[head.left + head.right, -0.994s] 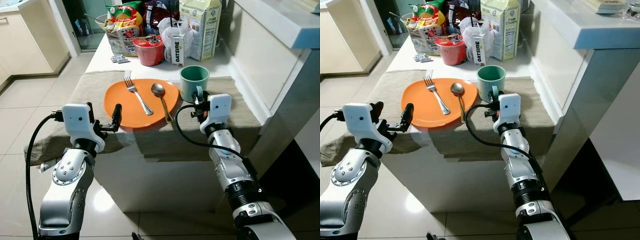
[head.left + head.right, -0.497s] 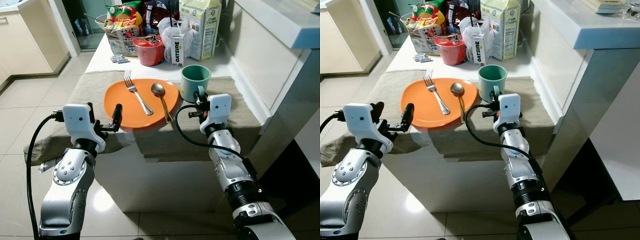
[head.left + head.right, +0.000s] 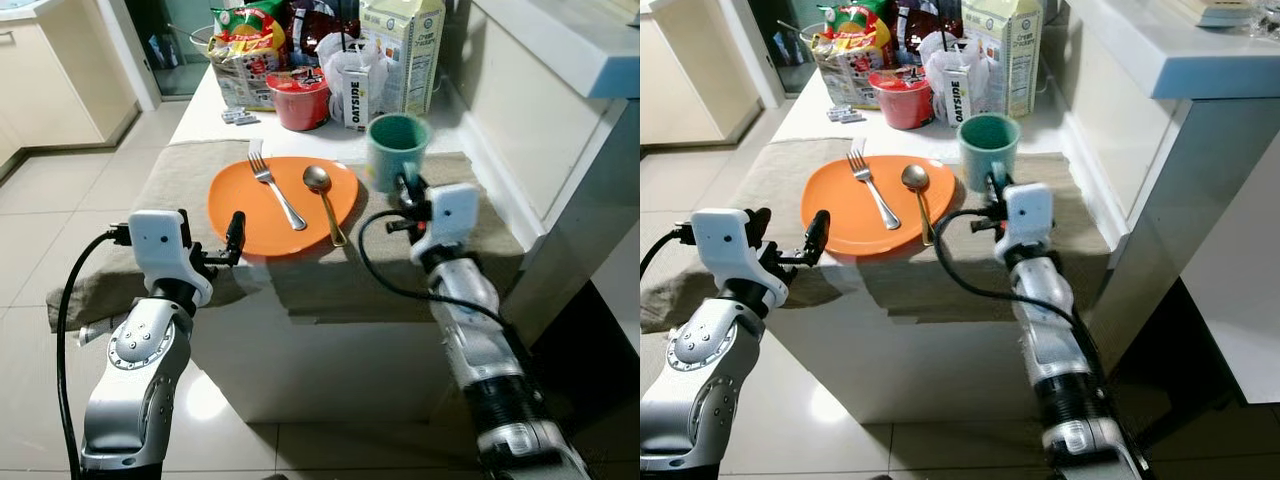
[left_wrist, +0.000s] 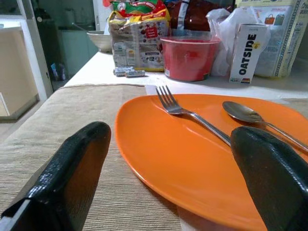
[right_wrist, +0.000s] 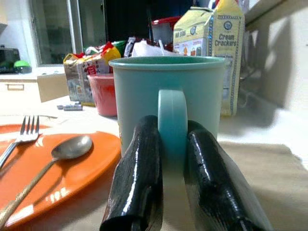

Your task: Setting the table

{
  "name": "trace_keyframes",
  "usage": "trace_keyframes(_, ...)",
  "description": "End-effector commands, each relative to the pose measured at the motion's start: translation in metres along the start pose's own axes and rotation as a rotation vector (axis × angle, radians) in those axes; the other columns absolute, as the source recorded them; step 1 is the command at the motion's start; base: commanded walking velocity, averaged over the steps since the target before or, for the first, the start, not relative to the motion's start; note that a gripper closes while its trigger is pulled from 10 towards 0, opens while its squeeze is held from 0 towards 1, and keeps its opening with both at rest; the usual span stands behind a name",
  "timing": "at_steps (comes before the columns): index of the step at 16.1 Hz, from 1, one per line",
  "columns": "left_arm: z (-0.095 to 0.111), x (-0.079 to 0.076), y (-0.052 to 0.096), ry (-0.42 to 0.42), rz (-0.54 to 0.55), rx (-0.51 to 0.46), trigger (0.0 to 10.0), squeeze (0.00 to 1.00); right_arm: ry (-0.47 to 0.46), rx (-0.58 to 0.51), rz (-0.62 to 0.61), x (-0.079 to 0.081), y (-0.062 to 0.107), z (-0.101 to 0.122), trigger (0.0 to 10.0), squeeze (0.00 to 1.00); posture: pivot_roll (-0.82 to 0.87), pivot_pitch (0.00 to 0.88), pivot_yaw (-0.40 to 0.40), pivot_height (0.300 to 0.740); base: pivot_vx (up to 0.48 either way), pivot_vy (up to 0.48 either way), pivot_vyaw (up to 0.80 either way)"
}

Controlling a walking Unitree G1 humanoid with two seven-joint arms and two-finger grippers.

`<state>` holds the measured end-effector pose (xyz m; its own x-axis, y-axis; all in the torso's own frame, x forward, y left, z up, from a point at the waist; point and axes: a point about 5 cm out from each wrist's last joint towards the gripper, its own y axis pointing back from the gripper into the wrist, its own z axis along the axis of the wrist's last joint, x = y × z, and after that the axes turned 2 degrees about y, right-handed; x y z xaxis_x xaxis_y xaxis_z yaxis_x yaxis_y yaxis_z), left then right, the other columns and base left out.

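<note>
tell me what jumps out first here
The orange plate at the table's near edge, with a fork and spoon lying on it. Just right of it, the right gripper has its jaws shut on the handle of a teal mug. The left gripper waits open at the plate's near rim.

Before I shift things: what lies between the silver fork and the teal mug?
A silver spoon lies on the orange plate, between fork and mug, in the left eye view.
</note>
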<state>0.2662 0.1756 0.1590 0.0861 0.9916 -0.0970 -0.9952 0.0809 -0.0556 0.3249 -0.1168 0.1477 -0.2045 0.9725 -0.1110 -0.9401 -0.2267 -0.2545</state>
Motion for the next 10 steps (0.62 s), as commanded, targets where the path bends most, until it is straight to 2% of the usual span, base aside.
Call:
trace_keyframes(1,-0.001,0.004,0.000,-0.009,0.014,0.010,10.0,0.00,0.003,-0.007,0.018,0.003,0.003,0.004,0.0,0.00,-0.09,0.005,0.109,0.740,0.000,0.000,0.00)
trace_keyframes(7,-0.005,0.016,0.008,-0.028,0.041,0.032,10.0,0.00,0.033,0.062,0.032,-0.001,0.052,-0.005,0.0,0.00,-0.12,0.000,0.120,0.740,0.000,0.000,0.00)
trace_keyframes(10,-0.006,0.024,0.029,-0.061,0.061,0.026,10.0,0.00,0.070,0.082,0.033,-0.005,0.078,-0.004,0.0,0.00,-0.12,0.000,0.120,0.740,0.000,0.000,0.00)
